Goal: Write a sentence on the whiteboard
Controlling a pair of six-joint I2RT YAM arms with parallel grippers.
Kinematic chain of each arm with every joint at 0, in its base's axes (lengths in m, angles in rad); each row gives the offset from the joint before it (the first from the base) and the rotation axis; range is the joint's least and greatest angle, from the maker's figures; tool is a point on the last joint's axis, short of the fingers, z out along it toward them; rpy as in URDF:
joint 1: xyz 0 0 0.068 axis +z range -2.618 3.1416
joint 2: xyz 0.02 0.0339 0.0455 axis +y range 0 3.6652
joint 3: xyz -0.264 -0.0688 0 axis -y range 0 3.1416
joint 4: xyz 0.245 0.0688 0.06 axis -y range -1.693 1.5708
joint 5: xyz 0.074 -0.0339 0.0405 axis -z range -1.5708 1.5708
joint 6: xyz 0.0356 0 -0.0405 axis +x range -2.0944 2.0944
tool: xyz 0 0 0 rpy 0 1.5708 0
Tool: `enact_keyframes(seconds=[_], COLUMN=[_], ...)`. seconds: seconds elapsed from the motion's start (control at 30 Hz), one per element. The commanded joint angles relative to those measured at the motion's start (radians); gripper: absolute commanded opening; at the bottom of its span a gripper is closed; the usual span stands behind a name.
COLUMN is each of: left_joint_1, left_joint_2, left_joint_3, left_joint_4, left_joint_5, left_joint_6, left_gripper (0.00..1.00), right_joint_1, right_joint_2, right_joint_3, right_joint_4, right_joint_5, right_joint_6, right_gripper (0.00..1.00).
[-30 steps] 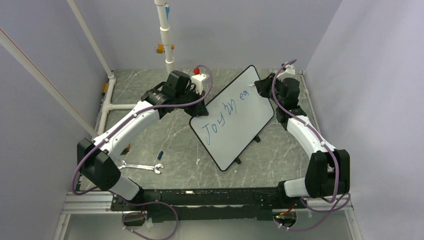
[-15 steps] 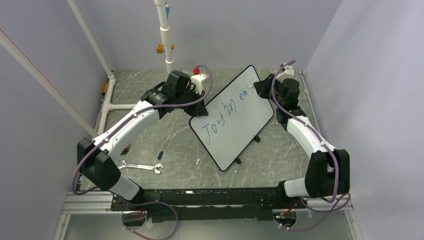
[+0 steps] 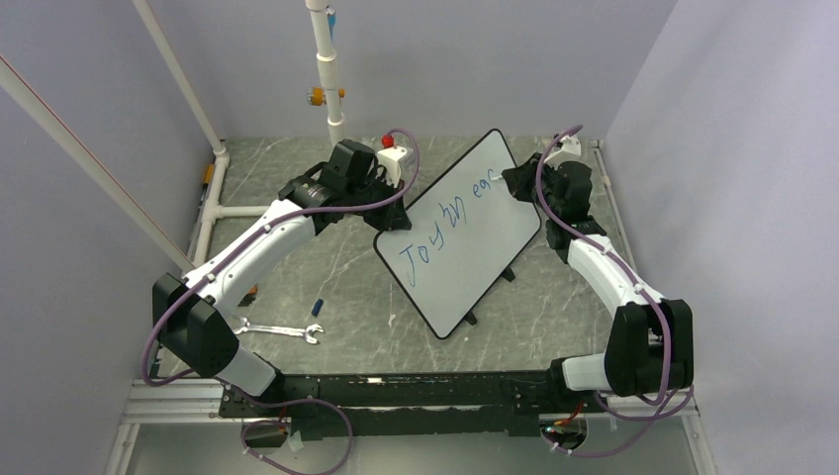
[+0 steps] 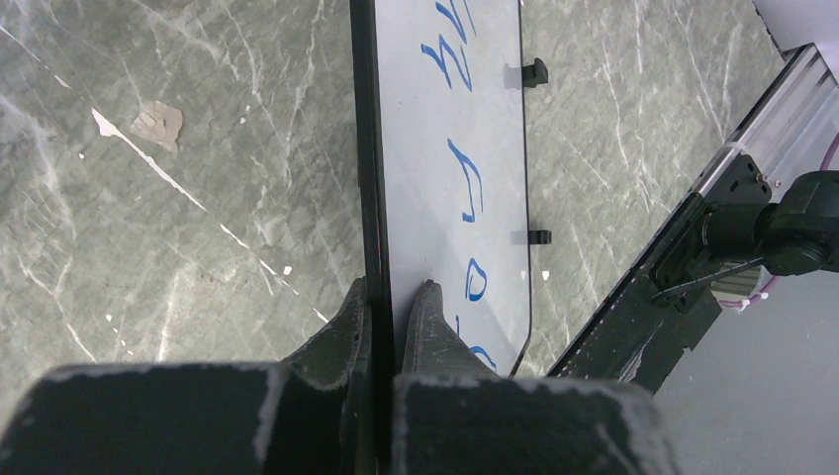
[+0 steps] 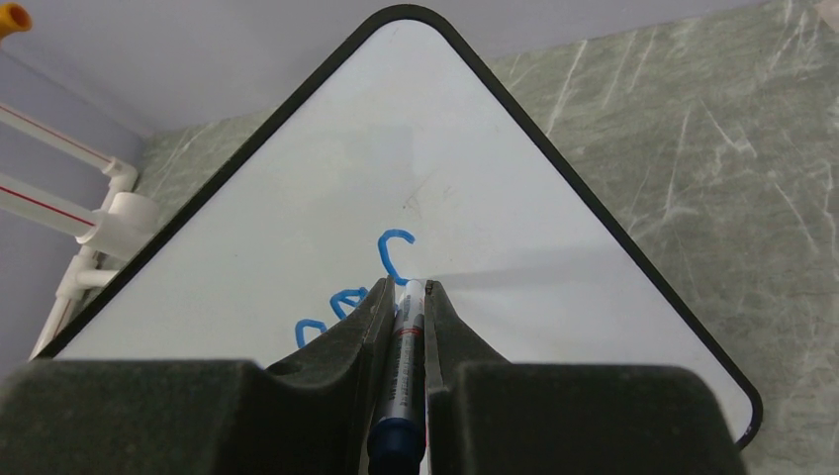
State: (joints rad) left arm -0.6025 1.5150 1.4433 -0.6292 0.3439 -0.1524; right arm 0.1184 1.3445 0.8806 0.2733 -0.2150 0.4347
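Observation:
The whiteboard stands tilted on the table, held up on edge. Blue writing on it reads "Joy in eac". My left gripper is shut on the board's left edge; in the left wrist view its fingers clamp the black rim. My right gripper is shut on a blue marker, whose tip touches the board just under the fresh letter "c".
A wrench and a small blue cap lie on the marble table left of the board. A white pipe post stands at the back. The board's black feet stick out at its lower right.
The right gripper has moved the marker slightly down and drawn the letter "c" after "ea". The left arm and board have not moved.

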Motion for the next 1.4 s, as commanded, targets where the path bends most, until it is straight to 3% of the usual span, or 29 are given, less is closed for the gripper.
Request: enact_keyframes(seconds=[0.0,0.33,0.77,1.37], left_joint_1=[-0.006,-0.005,-0.005,-0.006], left_joint_2=[0.008,0.008,-0.001,-0.008], left_joint_3=[-0.029,-0.03,-0.032,-0.036], left_joint_4=[-0.05,-0.052,-0.053,-0.051], left_joint_5=[-0.22,-0.221,-0.236,-0.236], left_joint_6=[0.268,0.268,0.271,0.272], left_gripper=[0.0,0.0,0.0,0.0], right_joint_1=[0.007,0.007,0.004,0.003], right_joint_2=[0.004,0.034,-0.061,0.069], right_joint_3=[0.01,0.112,0.147,0.269], right_joint_4=[-0.072,-0.101,-0.085,-0.043], right_joint_5=[0.034,0.054,0.089,0.097], right_joint_6=[-0.033,-0.049,-0.007,0.033], right_gripper=[0.0,0.0,0.0,0.0])
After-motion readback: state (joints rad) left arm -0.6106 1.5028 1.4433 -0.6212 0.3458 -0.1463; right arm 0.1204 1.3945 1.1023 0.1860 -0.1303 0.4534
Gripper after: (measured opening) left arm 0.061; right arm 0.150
